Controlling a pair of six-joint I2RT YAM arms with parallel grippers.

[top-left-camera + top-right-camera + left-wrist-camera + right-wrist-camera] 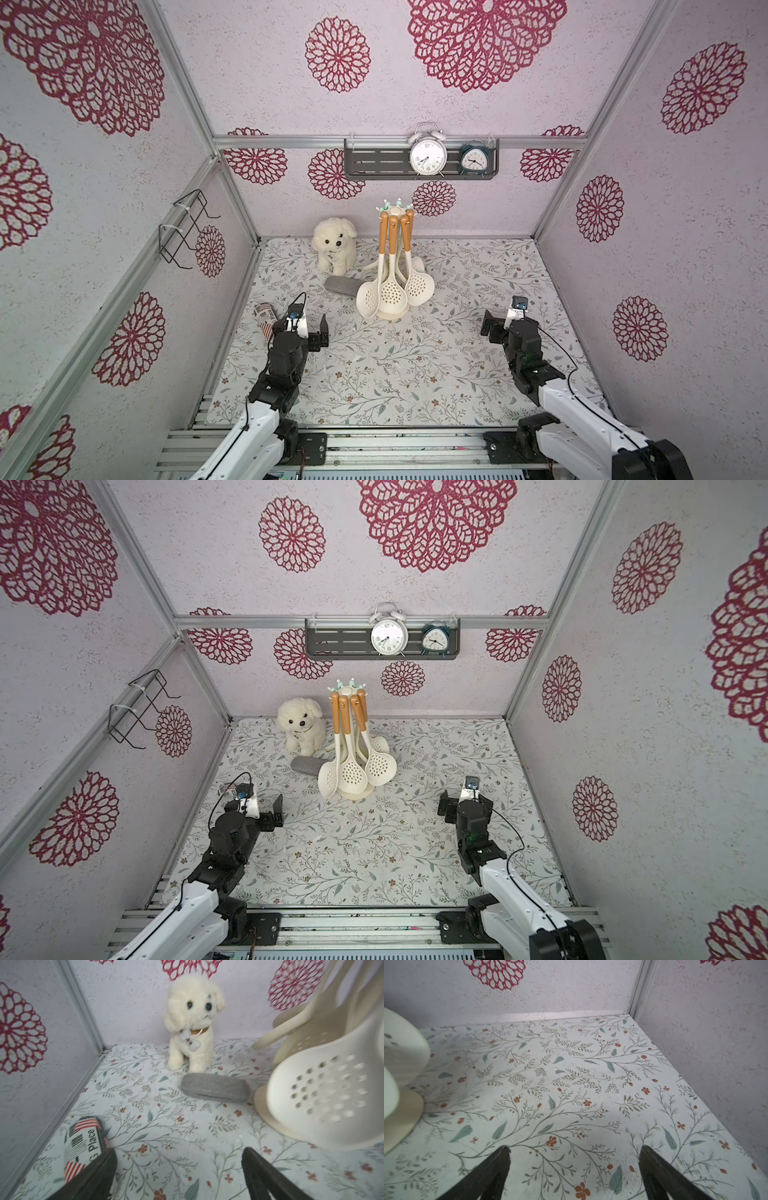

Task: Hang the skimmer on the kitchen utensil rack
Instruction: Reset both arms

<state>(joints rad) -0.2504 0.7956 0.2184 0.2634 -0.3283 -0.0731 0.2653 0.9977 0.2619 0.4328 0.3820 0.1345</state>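
The kitchen utensil rack (397,206) (348,685) stands mid-table on its round base (261,1105) (402,1118). Three cream perforated skimmers with orange handle tops hang from its crown, heads low: (368,300), (392,297), (419,284). The nearest skimmer head (324,1093) fills one side of the left wrist view. A skimmer edge (402,1049) shows in the right wrist view. My left gripper (309,328) (179,1152) is open and empty, left of the rack. My right gripper (500,322) (575,1149) is open and empty, to its right.
A white plush dog (336,245) sits behind a grey case (341,286), just left of the rack. A striped roll (85,1142) lies by the left wall near my left gripper. A black wire rack (187,228) and a grey shelf (374,162) with two clocks hang on the walls.
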